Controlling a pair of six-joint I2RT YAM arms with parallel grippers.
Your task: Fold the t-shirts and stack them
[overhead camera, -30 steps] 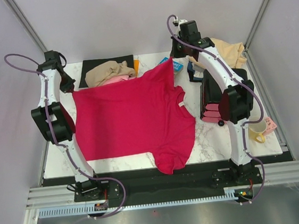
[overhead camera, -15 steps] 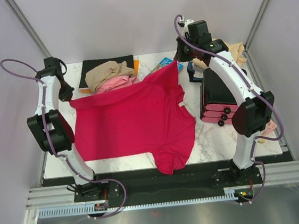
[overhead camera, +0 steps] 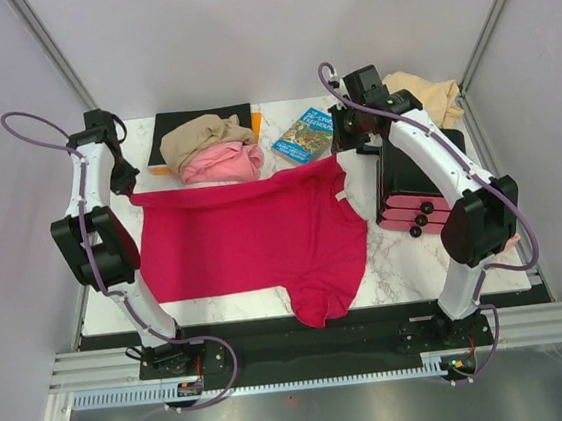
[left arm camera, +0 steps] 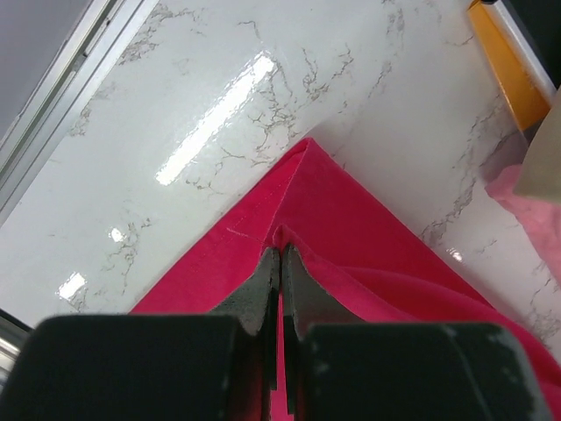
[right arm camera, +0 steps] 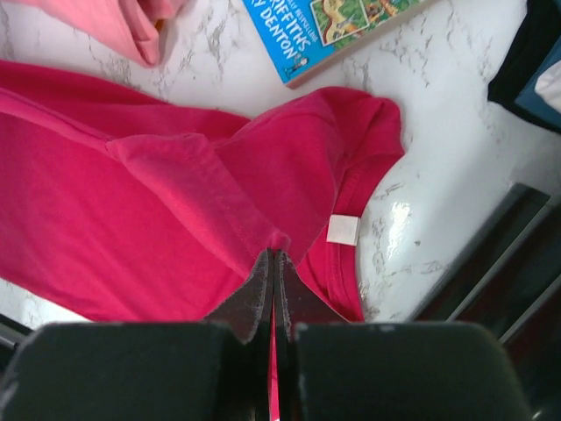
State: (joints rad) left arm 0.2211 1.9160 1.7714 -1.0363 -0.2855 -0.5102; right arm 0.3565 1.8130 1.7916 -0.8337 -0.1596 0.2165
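Crimson t-shirt (overhead camera: 249,239) in both outstretched grippers (left arm camera: 280,253) (right arm camera: 273,256)

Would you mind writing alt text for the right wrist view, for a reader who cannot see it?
The right gripper is shut on a fold of the crimson t-shirt, spread on the marble table with its white collar label showing. A blue book and part of a pink t-shirt lie beyond it.

**Colour Survey: Shirts, Desk, Surrounds**

Crimson t-shirt (overhead camera: 249,239): plain, with a white neck label (right arm camera: 343,229). Pink t-shirt (overhead camera: 224,162), tan-brown t-shirt (overhead camera: 198,136) and peach-cream t-shirt (overhead camera: 435,99): all plain. Desk (overhead camera: 397,259): white marble, grey-veined. Book (overhead camera: 303,135): blue, illustrated cover. Mat (overhead camera: 173,123): black.
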